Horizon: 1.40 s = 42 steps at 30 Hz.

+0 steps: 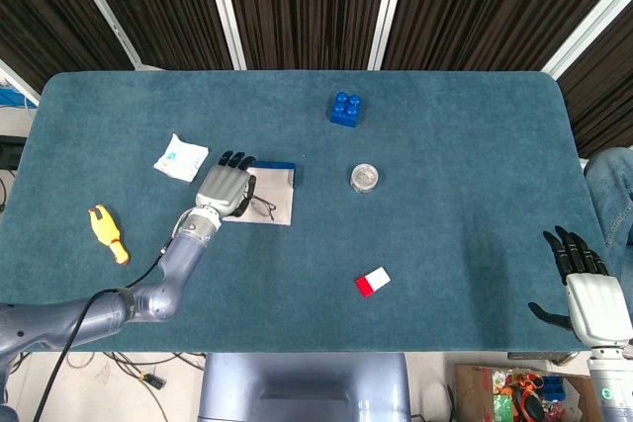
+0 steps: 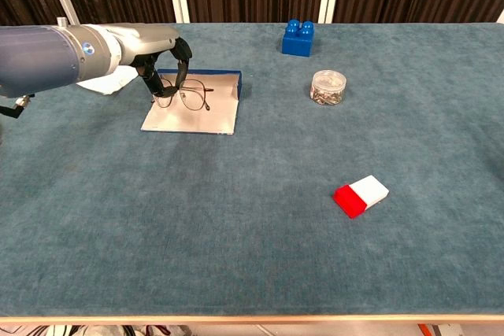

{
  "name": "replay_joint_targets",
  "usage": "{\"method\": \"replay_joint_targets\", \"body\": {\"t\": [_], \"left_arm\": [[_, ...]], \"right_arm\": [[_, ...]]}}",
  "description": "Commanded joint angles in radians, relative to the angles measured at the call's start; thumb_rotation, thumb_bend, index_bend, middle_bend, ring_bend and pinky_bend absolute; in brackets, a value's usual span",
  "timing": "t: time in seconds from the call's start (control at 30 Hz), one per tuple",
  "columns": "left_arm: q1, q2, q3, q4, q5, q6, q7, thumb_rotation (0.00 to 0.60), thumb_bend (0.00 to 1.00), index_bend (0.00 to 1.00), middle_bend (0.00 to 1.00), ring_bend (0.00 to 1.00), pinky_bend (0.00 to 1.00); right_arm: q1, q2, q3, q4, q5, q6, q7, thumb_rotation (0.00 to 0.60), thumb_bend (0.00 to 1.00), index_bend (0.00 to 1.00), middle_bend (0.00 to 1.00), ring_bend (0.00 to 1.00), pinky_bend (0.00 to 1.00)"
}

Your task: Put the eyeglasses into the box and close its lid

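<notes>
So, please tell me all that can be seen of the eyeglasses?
The eyeglasses have a thin dark frame, metal by its look, with two round clear lenses. The left hand holds them from above by their left part, its dark fingers curled around the frame. They hang roughly upright, lenses facing the chest camera, over the open box, a flat tray with a pale inside and a blue back wall. Whether their lower edge touches the box floor cannot be told.

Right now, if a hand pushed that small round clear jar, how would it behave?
The jar looks squat and upright, so it would probably slide, not tip. On its side, its round wall could roll. Small, clear, partly filled: likely light.
</notes>
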Motion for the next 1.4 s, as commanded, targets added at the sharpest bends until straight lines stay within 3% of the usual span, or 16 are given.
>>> {"method": "replay_joint_targets", "body": {"t": [0.03, 0.47, 1.4], "left_arm": [[-0.039, -0.051, -0.016, 0.088, -0.089, -0.023, 0.029, 0.600, 0.43, 0.57, 0.11, 0.00, 0.00], [-0.125, -0.169, -0.053, 0.283, -0.274, -0.079, 0.060, 0.600, 0.43, 0.57, 0.10, 0.00, 0.00], [-0.180, -0.262, -0.103, 0.438, -0.378, -0.063, 0.122, 0.600, 0.43, 0.58, 0.08, 0.00, 0.00]], "right_arm": [[0.000, 0.000, -0.001, -0.001, 0.001, -0.001, 0.001, 0.600, 0.00, 0.00, 0.00, 0.00, 0.17], [0.002, 0.003, 0.002, -0.006, 0.011, -0.011, 0.013, 0.600, 0.00, 0.00, 0.00, 0.00, 0.17], [0.002, 0.005, 0.003, -0.012, 0.018, -0.016, 0.013, 0.600, 0.00, 0.00, 0.00, 0.00, 0.17]]}}
